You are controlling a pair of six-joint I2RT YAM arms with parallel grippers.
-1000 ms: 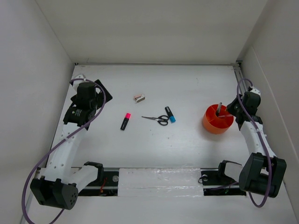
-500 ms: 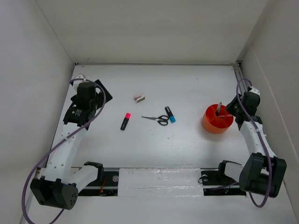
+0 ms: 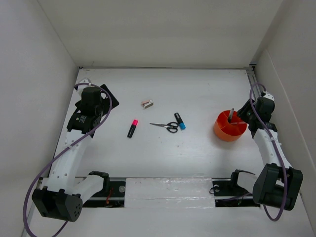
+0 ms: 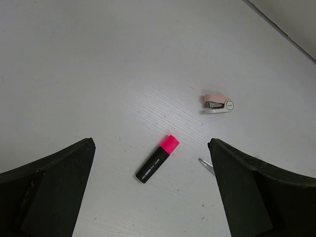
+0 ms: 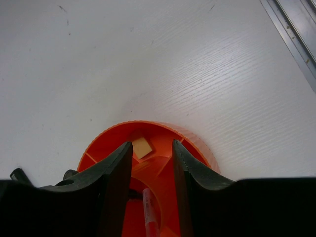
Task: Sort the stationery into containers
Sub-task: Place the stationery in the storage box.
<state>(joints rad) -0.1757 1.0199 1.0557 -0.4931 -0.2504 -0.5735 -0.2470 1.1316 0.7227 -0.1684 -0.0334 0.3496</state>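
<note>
The orange cup [image 3: 230, 127] stands at the right, a grey pen sticking up out of it. My right gripper [image 3: 239, 116] hangs over its right rim, open. In the right wrist view the fingers [image 5: 114, 173] straddle the cup [image 5: 196, 141] without touching the red pen [image 5: 149, 212] in the middle compartment; a tan eraser [image 5: 141, 147] lies in an outer one. The pink-capped marker [image 3: 132, 128], scissors [image 3: 165, 126] and blue-capped marker [image 3: 179, 121] lie mid-table. My left gripper [image 3: 106, 100] is wide open high over the table, to the left of the pink-capped marker [image 4: 157, 159], nothing between its fingers.
A small pink-and-white stapler-like item [image 3: 147, 103] lies behind the scissors, also in the left wrist view [image 4: 218, 102]. A scissors tip [image 4: 206, 165] shows beside the left gripper's right finger. A metal rail [image 5: 291, 34] runs along the table's right edge, close to the cup.
My right gripper's jaws have spread apart over the cup, and the red pen now lies loose inside it. The left arm has not moved.
</note>
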